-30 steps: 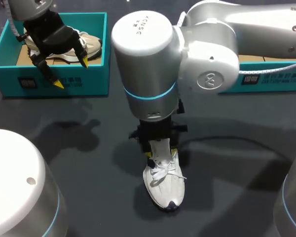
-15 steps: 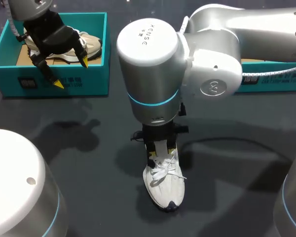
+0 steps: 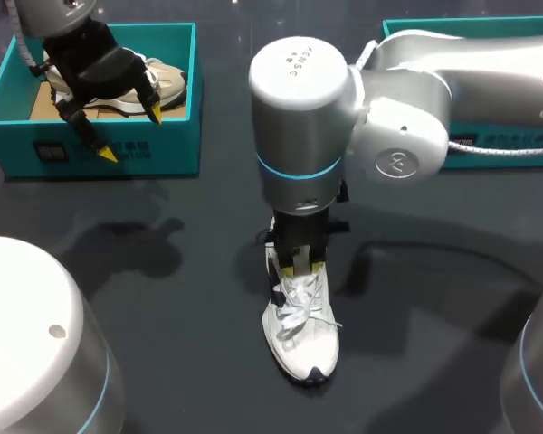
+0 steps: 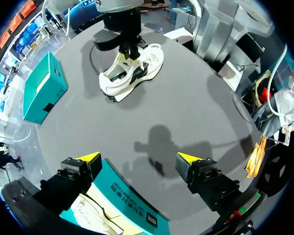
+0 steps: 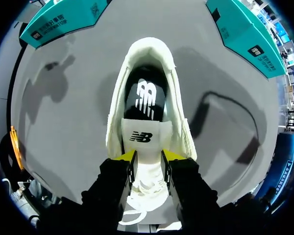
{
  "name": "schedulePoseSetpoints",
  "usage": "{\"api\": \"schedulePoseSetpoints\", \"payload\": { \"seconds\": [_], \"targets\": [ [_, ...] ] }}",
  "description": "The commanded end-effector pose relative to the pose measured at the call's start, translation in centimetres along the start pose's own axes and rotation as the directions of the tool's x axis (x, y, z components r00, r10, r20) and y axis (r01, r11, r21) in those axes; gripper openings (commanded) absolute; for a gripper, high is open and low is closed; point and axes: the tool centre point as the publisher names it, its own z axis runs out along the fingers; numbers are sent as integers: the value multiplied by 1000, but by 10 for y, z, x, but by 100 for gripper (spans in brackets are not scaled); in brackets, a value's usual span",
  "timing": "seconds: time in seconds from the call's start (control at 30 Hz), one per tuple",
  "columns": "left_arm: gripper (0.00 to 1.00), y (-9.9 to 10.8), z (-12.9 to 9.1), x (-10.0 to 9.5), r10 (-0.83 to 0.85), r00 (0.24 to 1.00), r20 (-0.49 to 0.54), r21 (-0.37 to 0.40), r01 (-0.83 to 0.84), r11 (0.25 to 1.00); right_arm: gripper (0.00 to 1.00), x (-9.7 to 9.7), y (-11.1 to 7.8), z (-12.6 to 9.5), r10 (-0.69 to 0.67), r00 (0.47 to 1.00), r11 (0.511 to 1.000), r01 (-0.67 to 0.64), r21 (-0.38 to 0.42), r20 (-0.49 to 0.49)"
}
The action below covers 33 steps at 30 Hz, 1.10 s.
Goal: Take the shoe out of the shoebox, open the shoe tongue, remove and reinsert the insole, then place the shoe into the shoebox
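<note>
Head view: the white lace-up sneaker [image 3: 300,330] stands upright on the dark grey table [image 3: 163,298] at lower centre, toe toward the frame's bottom edge, out of its box. The right gripper [image 3: 300,268] comes down on it from above, jaws closed onto the tongue [image 3: 298,258], which we judge is being drawn up and back to open the mouth for the insole. At upper left sits the teal cardboard shoebox [image 3: 109,149], open, with a second pale shoe [image 3: 163,77] inside. The left gripper [image 3: 118,117] hangs over its near wall, jaws apart and holding nothing, apparently parked clear of the work. A second teal box [image 3: 489,136] lies at upper right, partly behind the right arm. Left wrist view: the left gripper [image 4: 138,157] shows both yellow tips wide apart, the teal cardboard shoebox [image 4: 122,196] beneath them. The white lace-up sneaker [image 4: 130,73] is well ahead, with the right gripper [image 4: 130,51] on it and the second teal box [image 4: 41,90] off to one side. Right wrist view: the right gripper [image 5: 147,159] clamps the white tongue [image 5: 146,142] from both sides. Ahead of it the mouth gapes and the black insole [image 5: 146,100] lies seated inside, not yet removed. Beyond the heel, the two teal boxes [image 5: 63,19] [image 5: 245,34] flank the sneaker.
</note>
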Motion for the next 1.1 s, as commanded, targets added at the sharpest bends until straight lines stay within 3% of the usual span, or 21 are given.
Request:
{"api": "schedulePoseSetpoints", "payload": {
  "seconds": [0.03, 0.27, 0.6, 0.73, 0.97, 1.1],
  "targets": [
    [100, 0, 0, 0, 0, 1000, -2, -2, 0, 1000, 30, -2, -4, -7, -4, 1000, 1000, 4, -13, -12],
    [100, 0, 0, 0, 0, 1000, -2, -2, 0, 1000, 29, -2, -9, -21, -21, 999, 999, 22, -48, 24],
    [100, 0, 0, 0, 0, 1000, -2, -2, 0, 1000, 25, -9, 24, 9, -101, 995, 995, 100, -25, -25],
    [100, 0, 0, 0, 0, 1000, -2, -2, 0, 1000, 25, -12, 29, 15, -119, 991, 993, 118, -14, -60],
    [100, 0, 0, 0, 0, 1000, -2, -2, 0, 1000, 27, -5, 22, -33, -184, 983, 980, 184, -78, 7],
    [100, 0, 0, 0, 0, 1000, -2, -2, 0, 1000, 31, -1, 20, -60, -375, 927, 917, 374, -139, 21]
  ]
}}
